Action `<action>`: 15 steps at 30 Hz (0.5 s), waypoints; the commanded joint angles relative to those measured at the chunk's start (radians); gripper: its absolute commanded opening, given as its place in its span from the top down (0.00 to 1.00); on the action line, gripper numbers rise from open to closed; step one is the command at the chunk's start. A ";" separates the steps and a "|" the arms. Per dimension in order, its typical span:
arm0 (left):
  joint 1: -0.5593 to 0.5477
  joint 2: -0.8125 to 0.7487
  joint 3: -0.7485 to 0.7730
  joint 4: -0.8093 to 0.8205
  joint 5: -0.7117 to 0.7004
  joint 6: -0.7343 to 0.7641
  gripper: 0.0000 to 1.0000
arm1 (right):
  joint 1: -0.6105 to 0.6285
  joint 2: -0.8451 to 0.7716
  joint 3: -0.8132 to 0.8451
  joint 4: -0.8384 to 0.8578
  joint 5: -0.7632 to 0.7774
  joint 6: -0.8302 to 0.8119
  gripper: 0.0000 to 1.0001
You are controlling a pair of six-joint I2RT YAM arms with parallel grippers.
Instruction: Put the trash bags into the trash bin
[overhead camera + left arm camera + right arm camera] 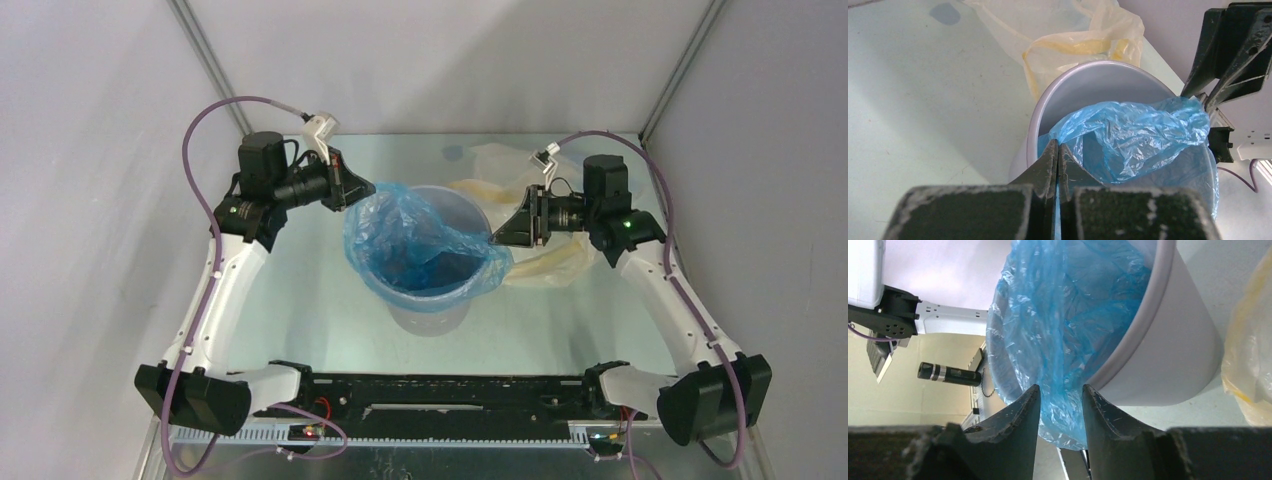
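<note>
The grey trash bin (430, 318) stands mid-table with a bright blue trash bag (415, 235) draped inside it and over its rim. At the bin's far-left rim my left gripper (368, 190) is shut on the bag's edge. In the left wrist view a blue sliver of bag (1133, 135) shows between the closed fingers of that gripper (1058, 147). My right gripper (497, 238) is at the right rim. Its jaws (1060, 390) stand apart, with loose blue film (1063, 315) between them, outside the bin wall (1168, 350). Cream-yellow trash bags (545, 265) lie on the table.
More cream-yellow film (500, 165) lies behind the bin (1098, 82), near the back wall, and shows as a yellow heap (1083, 35) in the left wrist view. A yellow bag (1250, 365) lies right beside the bin. Grey enclosure walls ring the pale green table (300, 300).
</note>
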 commanded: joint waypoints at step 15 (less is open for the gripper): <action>0.006 -0.024 -0.001 0.037 -0.001 -0.009 1.00 | 0.040 -0.034 0.017 0.066 -0.012 0.076 0.74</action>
